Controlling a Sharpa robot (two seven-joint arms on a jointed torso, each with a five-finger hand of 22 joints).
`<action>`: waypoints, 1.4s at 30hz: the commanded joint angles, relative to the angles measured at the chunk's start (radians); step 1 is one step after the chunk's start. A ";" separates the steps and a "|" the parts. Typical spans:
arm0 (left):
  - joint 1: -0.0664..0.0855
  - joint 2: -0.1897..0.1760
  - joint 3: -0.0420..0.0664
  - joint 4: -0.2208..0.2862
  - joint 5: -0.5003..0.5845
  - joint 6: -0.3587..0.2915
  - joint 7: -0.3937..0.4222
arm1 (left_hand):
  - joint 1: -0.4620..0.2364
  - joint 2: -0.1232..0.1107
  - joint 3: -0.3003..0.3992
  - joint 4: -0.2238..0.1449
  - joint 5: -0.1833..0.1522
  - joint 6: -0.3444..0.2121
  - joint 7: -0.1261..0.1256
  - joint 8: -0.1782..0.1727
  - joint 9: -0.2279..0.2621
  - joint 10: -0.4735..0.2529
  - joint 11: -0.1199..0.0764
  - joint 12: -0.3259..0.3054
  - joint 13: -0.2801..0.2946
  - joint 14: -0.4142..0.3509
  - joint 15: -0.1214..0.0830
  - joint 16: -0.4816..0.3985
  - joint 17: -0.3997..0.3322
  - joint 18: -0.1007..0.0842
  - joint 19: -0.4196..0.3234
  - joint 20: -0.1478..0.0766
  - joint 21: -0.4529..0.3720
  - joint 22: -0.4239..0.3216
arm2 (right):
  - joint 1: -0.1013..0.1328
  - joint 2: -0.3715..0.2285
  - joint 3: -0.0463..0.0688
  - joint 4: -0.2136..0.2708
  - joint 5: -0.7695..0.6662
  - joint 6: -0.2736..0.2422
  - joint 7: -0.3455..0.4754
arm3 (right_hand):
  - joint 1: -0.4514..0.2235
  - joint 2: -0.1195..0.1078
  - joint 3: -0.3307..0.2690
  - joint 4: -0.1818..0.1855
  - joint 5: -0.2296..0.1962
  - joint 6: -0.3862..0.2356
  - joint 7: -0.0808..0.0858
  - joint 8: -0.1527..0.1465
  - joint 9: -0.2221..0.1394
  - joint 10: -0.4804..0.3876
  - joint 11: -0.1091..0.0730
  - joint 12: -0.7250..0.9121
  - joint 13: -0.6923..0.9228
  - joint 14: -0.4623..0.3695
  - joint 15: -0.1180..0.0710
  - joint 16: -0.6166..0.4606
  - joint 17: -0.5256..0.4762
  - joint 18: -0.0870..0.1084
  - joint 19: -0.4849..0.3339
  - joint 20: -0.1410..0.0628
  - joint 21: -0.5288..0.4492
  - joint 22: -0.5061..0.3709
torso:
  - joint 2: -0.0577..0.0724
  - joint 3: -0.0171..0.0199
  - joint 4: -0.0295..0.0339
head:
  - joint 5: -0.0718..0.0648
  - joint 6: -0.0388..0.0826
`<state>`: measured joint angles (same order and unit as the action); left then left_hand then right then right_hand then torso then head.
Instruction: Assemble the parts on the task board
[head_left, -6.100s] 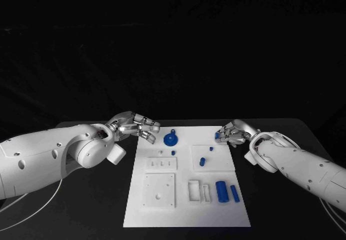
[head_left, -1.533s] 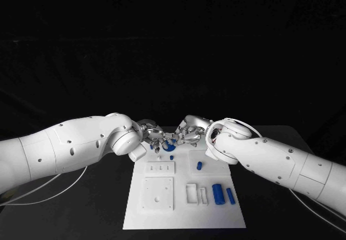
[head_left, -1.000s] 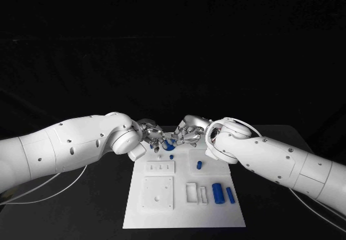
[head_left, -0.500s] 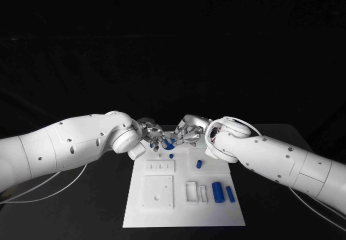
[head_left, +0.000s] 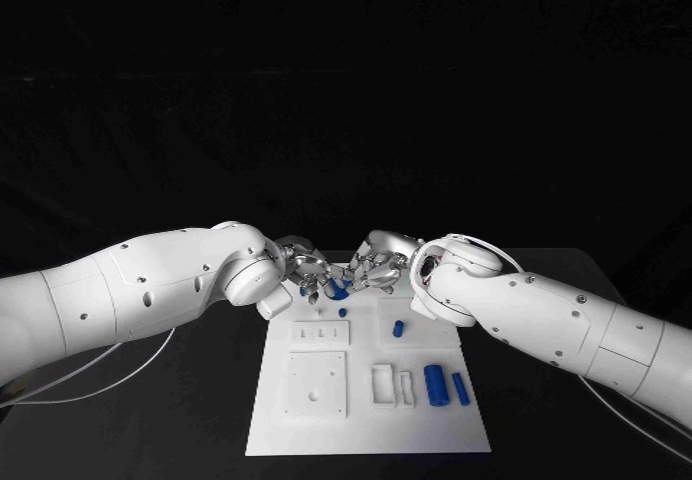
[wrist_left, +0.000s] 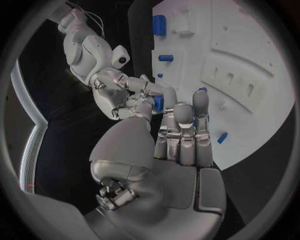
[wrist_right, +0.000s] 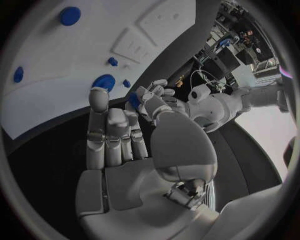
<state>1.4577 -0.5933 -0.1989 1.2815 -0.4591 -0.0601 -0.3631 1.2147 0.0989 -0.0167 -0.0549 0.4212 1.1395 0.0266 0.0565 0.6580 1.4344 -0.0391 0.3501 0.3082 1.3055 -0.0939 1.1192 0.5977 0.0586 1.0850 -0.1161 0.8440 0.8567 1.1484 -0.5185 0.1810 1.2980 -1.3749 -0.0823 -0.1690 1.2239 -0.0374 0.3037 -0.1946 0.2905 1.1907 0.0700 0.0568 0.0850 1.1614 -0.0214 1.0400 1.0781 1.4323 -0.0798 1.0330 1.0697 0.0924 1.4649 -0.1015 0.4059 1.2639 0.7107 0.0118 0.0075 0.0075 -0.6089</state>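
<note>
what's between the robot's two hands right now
A small blue part sits between the left hand and the right hand, above the far end of the white board. The head view shows it best.

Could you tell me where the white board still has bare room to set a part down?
The near strip of the white task board, below the two blue cylinders, lies bare. The far end is crowded: left hand and right hand meet there.

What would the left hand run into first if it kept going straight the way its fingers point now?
Most likely the blue part below its fingertips: the left hand points mostly down, at the task board's far end. Depth is uncertain.
</note>
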 joint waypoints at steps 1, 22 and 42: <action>0.002 0.004 0.000 -0.003 -0.003 0.017 0.000 | 0.012 0.013 0.019 -0.020 0.011 0.000 -0.004 0.007 -0.001 -0.004 -0.004 -0.005 -0.004 -0.003 -0.002 0.005 0.001 -0.011 0.004 0.001 -0.006 0.004 | 0.000 0.002 0.001 0.006 -0.004 0.017 0.010 | 0.005 -0.005 -0.004 0.002 0.003 0.005 -0.002 0.006 0.001 -0.008 0.002 -0.005 -0.001 -0.001 -0.002 -0.004 -0.001 0.000 0.041 -0.002 -0.007 -0.001 | 0.000 -0.0002 0.0005 | 0.000 -0.002; 0.001 -0.002 0.000 0.012 0.021 0.002 0.029 | -0.039 0.034 0.144 -0.107 0.107 0.020 -0.003 0.009 0.073 0.018 -0.002 -0.033 -0.031 0.006 -0.004 0.016 0.010 -0.007 0.012 -0.001 -0.015 0.053 | 0.000 0.010 -0.001 -0.017 -0.010 0.011 -0.007 | -0.001 -0.011 -0.012 0.009 -0.001 -0.014 0.003 0.005 -0.005 -0.022 0.005 -0.023 -0.018 -0.006 0.000 -0.020 -0.013 0.000 0.039 0.000 -0.030 -0.013 | 0.000 -0.0010 0.0015 | -0.002 -0.009; 0.000 -0.015 -0.002 0.018 0.016 -0.033 0.010 | -0.111 0.000 0.187 -0.148 0.244 0.087 -0.030 0.010 0.191 0.072 -0.026 0.011 0.002 0.056 -0.026 0.090 0.119 -0.015 0.040 -0.023 -0.012 0.092 | -0.014 -0.074 -0.002 -0.004 0.040 -0.067 0.068 | 0.072 -0.073 -0.312 0.156 0.073 -0.388 0.066 -0.002 -0.030 -0.124 0.054 -0.096 -0.131 -0.066 0.039 -0.102 -0.101 0.045 0.022 0.041 -0.175 -0.079 | -0.002 0.0005 -0.0005 | 0.006 -0.016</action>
<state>1.4573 -0.6068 -0.2010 1.2949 -0.4418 -0.0813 -0.3577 1.1126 0.0998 0.1228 -0.1581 0.6585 1.1538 0.0591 0.0652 0.6569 1.4648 -0.0589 0.3572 0.3094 1.3546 -0.1212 1.2038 0.7118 0.0538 1.1208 -0.1375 0.8318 0.9475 1.1360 -0.5848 0.1793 1.2945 -1.3615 -0.1157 -0.1490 1.2877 -0.1110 -0.0056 -0.0467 0.3603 0.8180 0.1344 0.0606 0.0558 1.0430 0.0323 0.9494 0.9507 1.3730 -0.0417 0.9379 0.9722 0.1236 1.4651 -0.0660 0.2347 1.1864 0.7095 0.0118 0.0081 0.0107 -0.6228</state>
